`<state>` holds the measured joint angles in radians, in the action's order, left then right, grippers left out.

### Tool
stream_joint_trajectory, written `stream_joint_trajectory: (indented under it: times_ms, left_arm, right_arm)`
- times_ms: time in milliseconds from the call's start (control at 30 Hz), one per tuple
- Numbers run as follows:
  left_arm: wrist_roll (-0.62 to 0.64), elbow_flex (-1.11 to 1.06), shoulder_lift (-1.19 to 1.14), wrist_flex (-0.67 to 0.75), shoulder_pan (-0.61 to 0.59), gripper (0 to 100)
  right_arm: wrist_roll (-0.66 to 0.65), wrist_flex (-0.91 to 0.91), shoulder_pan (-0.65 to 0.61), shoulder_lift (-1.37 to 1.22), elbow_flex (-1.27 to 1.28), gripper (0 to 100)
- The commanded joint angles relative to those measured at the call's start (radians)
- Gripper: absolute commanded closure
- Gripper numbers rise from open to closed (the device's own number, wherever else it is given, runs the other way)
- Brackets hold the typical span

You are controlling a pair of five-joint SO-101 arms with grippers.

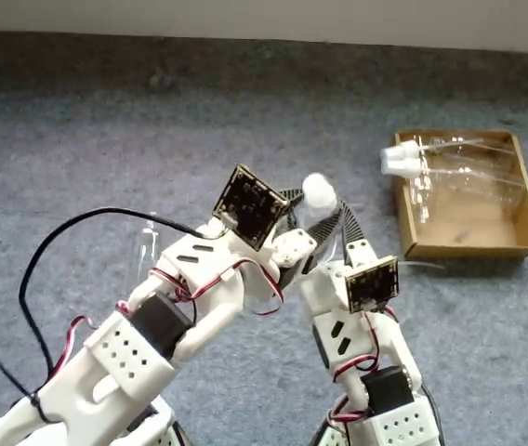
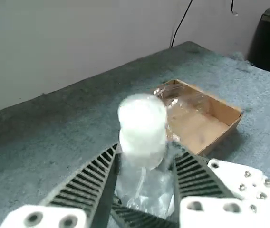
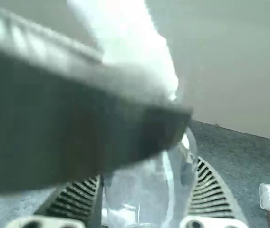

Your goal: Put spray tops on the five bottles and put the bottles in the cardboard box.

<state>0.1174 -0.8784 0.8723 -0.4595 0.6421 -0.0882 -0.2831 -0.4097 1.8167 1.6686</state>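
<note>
Left gripper (image 2: 147,154) opening around spray top & right gripper (image 3: 149,175) clamped on upright bottle (image 2: 142,185) btwn fingers.

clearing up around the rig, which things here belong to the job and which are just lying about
Job: held bottle with spray top; standing clear bottle; capped bottles in the cardboard box.
Lying about: black cable.

Grey carpet (image 1: 106,139), pale wall (image 2: 54,38); black cable (image 2: 181,23)
</note>
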Motion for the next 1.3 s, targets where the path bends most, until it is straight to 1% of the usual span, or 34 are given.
stream_joint_trajectory:
  times_ms: [0, 500, 567, 633, 833, 933, 1000, 1267]
  left_arm:
    - [-0.002, 0.005, 0.002, -0.026, -0.035, 84]
    - [-0.009, 0.01, 0.007, -0.026, -0.056, 83]
    - [-0.009, 0.038, 0.007, -0.032, -0.059, 83]
    - [-0.009, 0.071, 0.007, -0.066, -0.059, 83]
    - [-0.012, 0.199, 0.001, -0.23, -0.059, 83]
    - [-0.083, 0.226, 0.002, -0.288, -0.076, 83]
    - [-0.112, 0.228, 0.005, -0.301, -0.076, 83]
    - [-0.115, 0.242, 0.007, -0.301, -0.074, 83]
  right_arm:
    - [0.005, 0.022, 0.015, 0.007, 0.079, 86.0]
    - [0.005, 0.022, 0.018, 0.007, 0.079, 86.0]
    - [0.005, 0.022, 0.018, 0.007, 0.079, 86.0]
    - [0.005, 0.022, 0.018, 0.007, 0.079, 86.0]
    - [0.005, 0.022, 0.019, 0.007, 0.079, 86.0]
    - [0.005, 0.022, 0.019, 0.007, 0.079, 86.0]
    - [0.005, 0.022, 0.019, 0.007, 0.079, 86.0]
    - [0.005, 0.022, 0.019, 0.007, 0.079, 86.0]
